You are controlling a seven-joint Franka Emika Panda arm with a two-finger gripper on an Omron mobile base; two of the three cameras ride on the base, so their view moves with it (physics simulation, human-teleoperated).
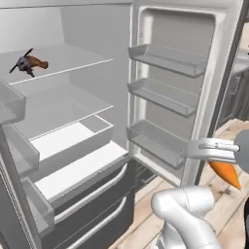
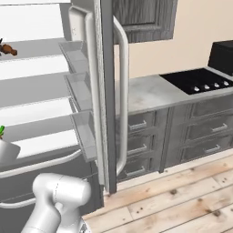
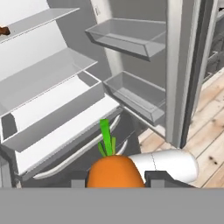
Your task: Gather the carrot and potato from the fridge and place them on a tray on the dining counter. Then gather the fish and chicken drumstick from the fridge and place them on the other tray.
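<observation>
My gripper [image 3: 114,181] is shut on the carrot [image 3: 114,169], an orange root with a green top that sticks up between the two dark fingertips [image 3: 154,177]. In the left base view the carrot [image 1: 226,173] hangs point-down under the gripper [image 1: 219,163], in front of the open fridge door and above the wooden floor. On the fridge's top shelf lies a small brown and dark grey food item [image 1: 30,63], far from the gripper; it may be the chicken drumstick, the fish or both. The potato and the trays are out of view.
The fridge stands open with white shelves [image 1: 73,141] and drawer handles [image 1: 97,187] below. Its door carries three clear bins [image 1: 168,58]. To the right are grey cabinet drawers [image 2: 200,132], a counter [image 2: 150,93] and a black cooktop [image 2: 200,79].
</observation>
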